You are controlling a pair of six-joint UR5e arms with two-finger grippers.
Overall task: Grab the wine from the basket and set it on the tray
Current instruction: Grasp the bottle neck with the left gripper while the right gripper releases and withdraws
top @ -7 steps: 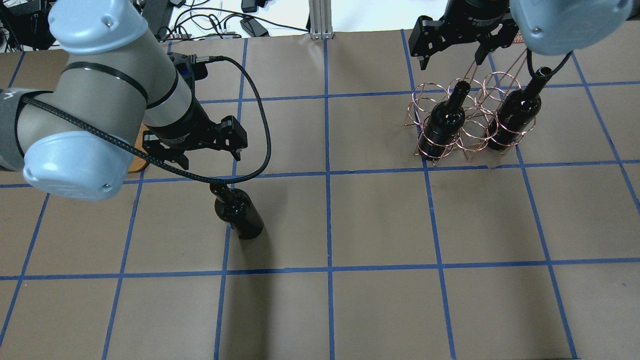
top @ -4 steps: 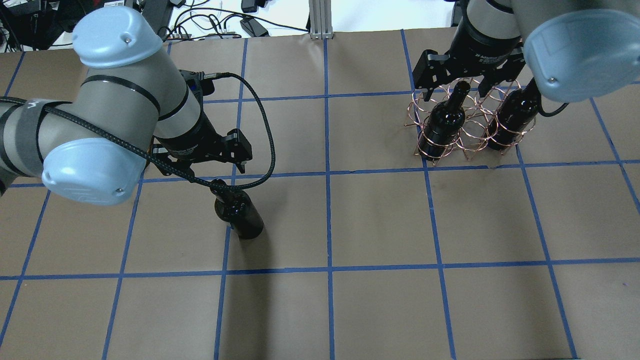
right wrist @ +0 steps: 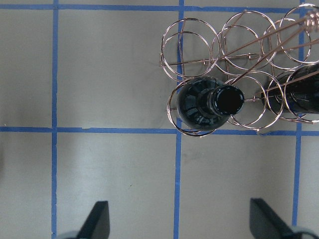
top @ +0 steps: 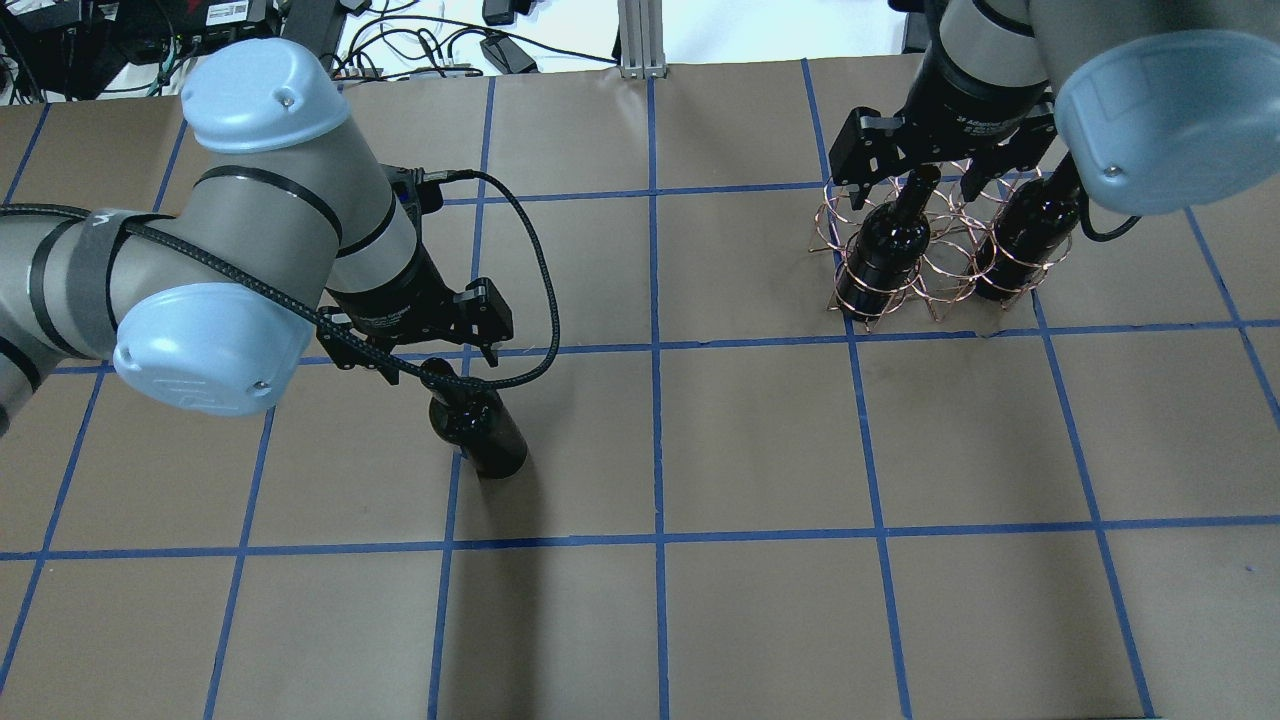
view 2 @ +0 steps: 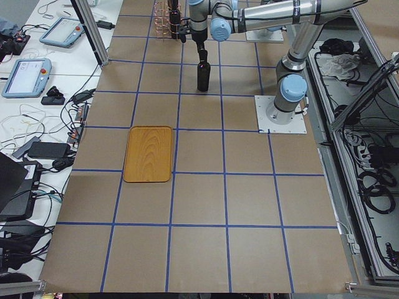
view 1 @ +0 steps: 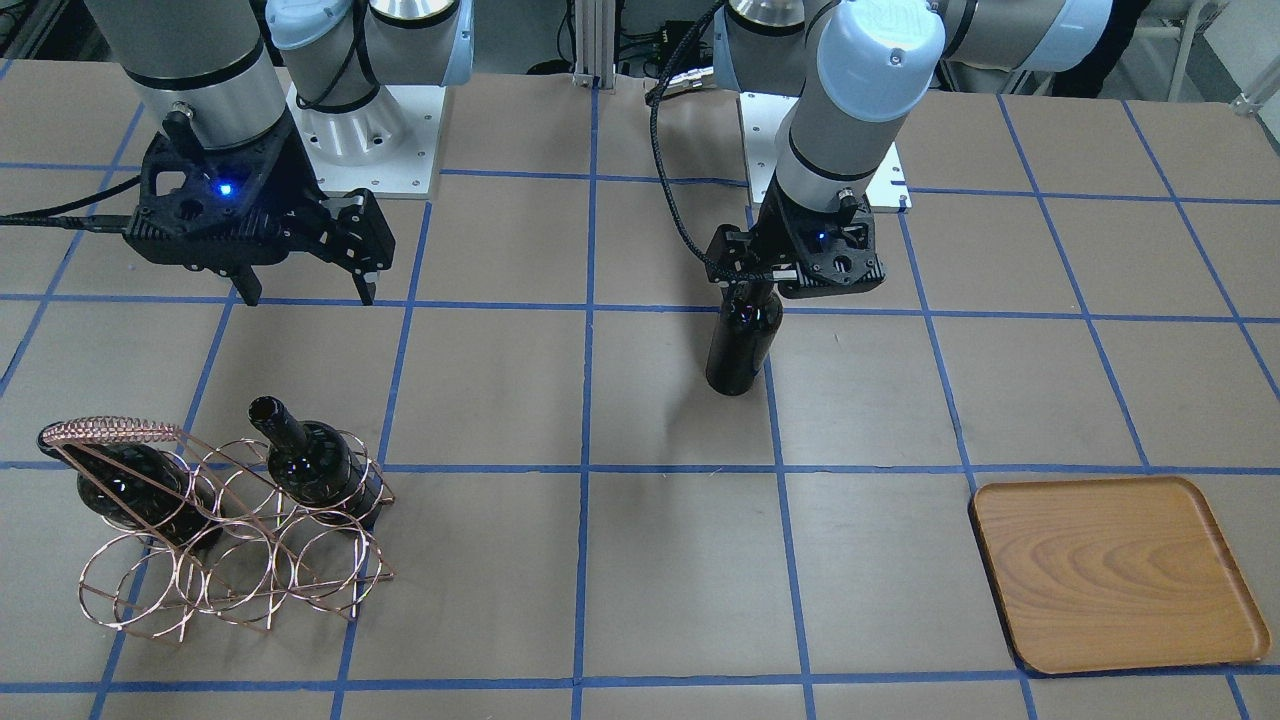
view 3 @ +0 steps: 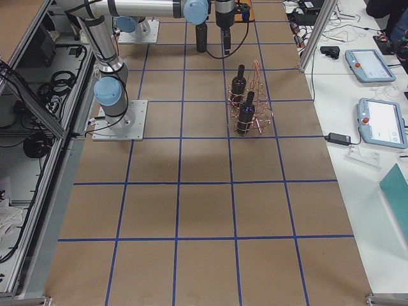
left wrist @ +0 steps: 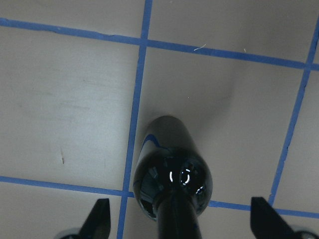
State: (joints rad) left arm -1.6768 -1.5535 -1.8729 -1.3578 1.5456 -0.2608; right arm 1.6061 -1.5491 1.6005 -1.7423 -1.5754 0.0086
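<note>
One black wine bottle (top: 480, 430) stands upright on the table, apart from the basket; it also shows in the front view (view 1: 740, 345) and the left wrist view (left wrist: 172, 174). My left gripper (top: 435, 365) is open, its fingers (left wrist: 99, 219) wide on either side of the bottle's neck without touching it. The copper wire basket (top: 945, 265) holds two more bottles (top: 885, 250) (top: 1030, 235). My right gripper (top: 915, 190) is open and empty on my side of the basket, over no bottle. The wooden tray (view 1: 1115, 570) lies empty, hidden by my left arm in the overhead view.
The table is brown paper with a blue tape grid. The basket's coiled handle bar (view 1: 110, 432) rises over the outer bottle (view 1: 125, 485). Cables and an aluminium post (top: 640, 35) lie past the far table edge. Both arm bases (view 1: 360, 130) stand at the robot's side.
My left gripper moved toward the standing bottle and now straddles its neck. My right gripper moved in from the far edge toward my side, clear of the basket. The bottles have not moved.
</note>
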